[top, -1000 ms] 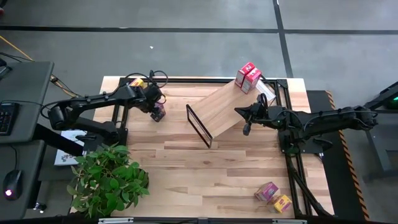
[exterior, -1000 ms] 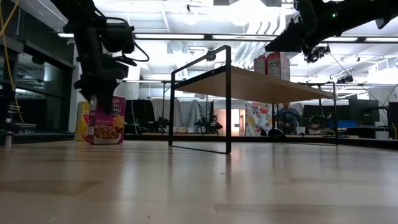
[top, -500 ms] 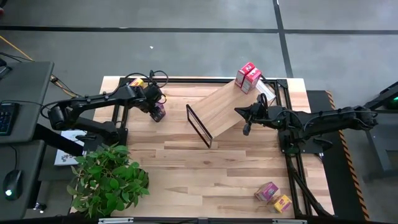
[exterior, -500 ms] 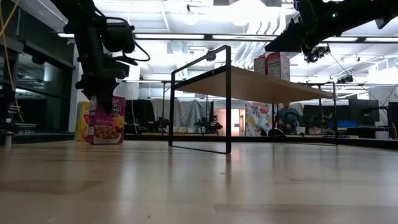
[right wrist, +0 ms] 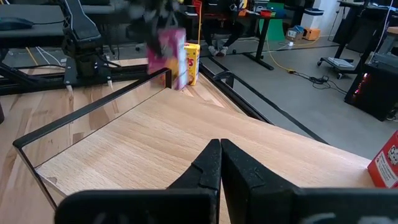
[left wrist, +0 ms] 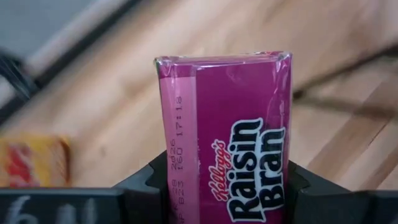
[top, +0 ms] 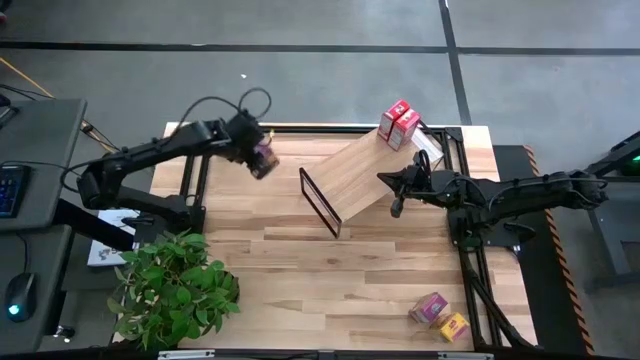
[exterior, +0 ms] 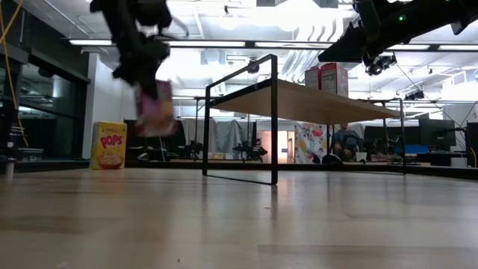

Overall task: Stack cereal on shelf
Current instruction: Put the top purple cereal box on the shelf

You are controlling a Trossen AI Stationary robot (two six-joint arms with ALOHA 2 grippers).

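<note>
Your left gripper (top: 262,157) hangs above the table's (top: 300,290) far left, fingers clamped on a glossy pink box (left wrist: 233,134) held clear of the planks. The light-wood shelf (top: 365,170) sits centre, two red boxes (top: 399,124) on its far end. Your right gripper (top: 397,208), fingers pressed together and empty, hovers over the shelf.
</note>
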